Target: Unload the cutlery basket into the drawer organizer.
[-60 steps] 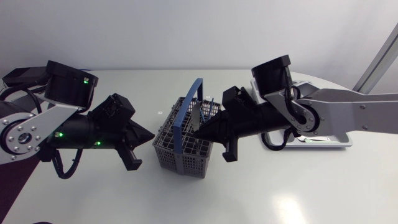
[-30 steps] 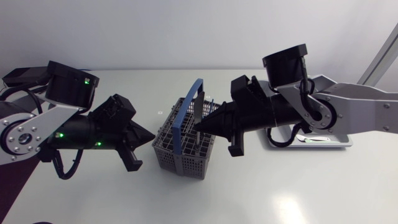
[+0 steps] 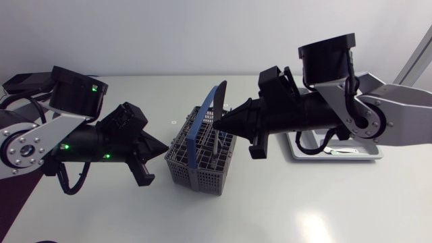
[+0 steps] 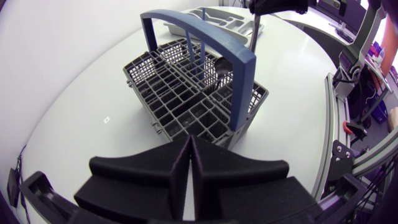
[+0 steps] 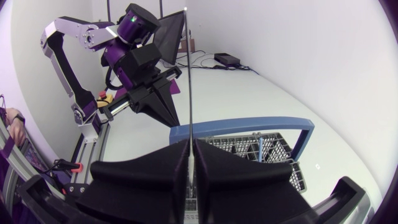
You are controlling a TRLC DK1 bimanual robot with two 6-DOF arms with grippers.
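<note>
The grey cutlery basket (image 3: 196,162) with a blue handle (image 3: 201,128) stands mid-table. My right gripper (image 3: 219,125) hovers over its right side, shut on a knife (image 3: 221,96) held upright, lower end still down among the basket's cells. In the right wrist view the knife (image 5: 188,74) rises edge-on from between the shut fingers (image 5: 155,168), with the basket (image 5: 264,152) below. My left gripper (image 3: 163,150) is shut and empty, just left of the basket (image 4: 186,93). The drawer organizer (image 3: 368,155) lies at the right, partly under my right arm.
More cutlery stands in the basket's far cells, among it a spoon (image 4: 224,65). The organizer (image 4: 217,15) holds some pieces. Bare tabletop (image 3: 304,202) lies in front of the basket and the organizer.
My right gripper has risen, lifting the knife partway up in the basket. The left arm has stayed still.
</note>
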